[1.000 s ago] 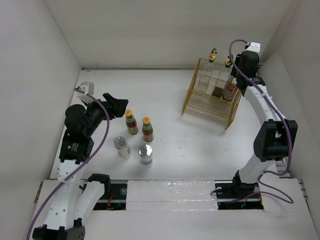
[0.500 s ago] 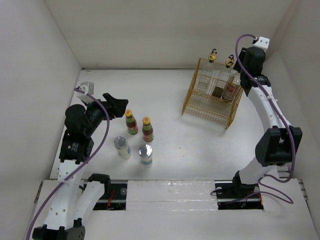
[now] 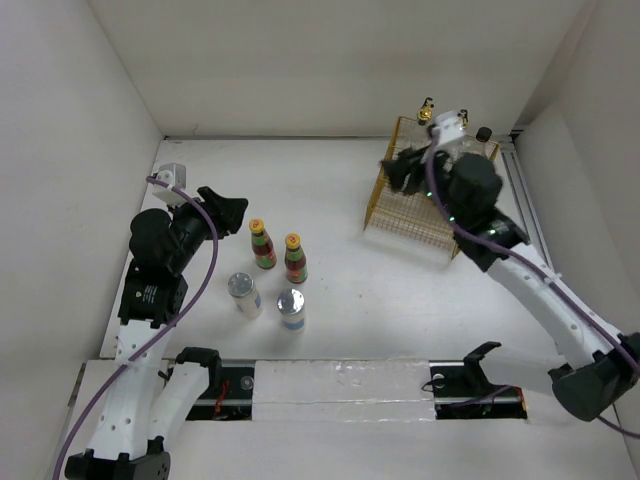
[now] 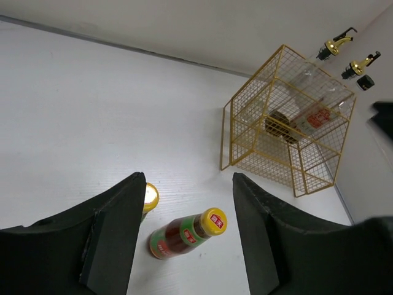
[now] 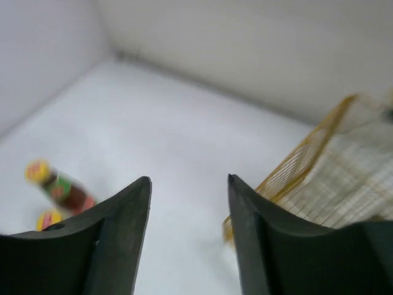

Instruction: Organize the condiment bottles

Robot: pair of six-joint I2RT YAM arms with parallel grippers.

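Two red-sauce bottles (image 3: pixel 263 245) (image 3: pixel 295 258) stand left of centre, with two silver-lidded jars (image 3: pixel 243 295) (image 3: pixel 291 308) just in front of them. My left gripper (image 3: pixel 225 210) is open and empty, just left of and above the sauce bottles; in the left wrist view one bottle (image 4: pixel 187 233) lies between its fingers (image 4: pixel 188 178). The cruets' gold spouts (image 4: pixel 336 46) (image 4: pixel 361 63) and a black cap (image 4: pixel 366 82) rise from the basket. My right gripper (image 3: pixel 400 172) is open and empty over the basket's left side.
The yellow wire basket (image 3: pixel 415 225) stands at the back right near the wall, holding the labelled bottle (image 4: pixel 310 120). White walls close in the table on the left, back and right. The right wrist view is blurred and shows the basket's edge (image 5: pixel 307 160).
My right arm has swung from the back right corner behind the basket to the left and forward, over the basket's left side. My left arm has hardly moved.
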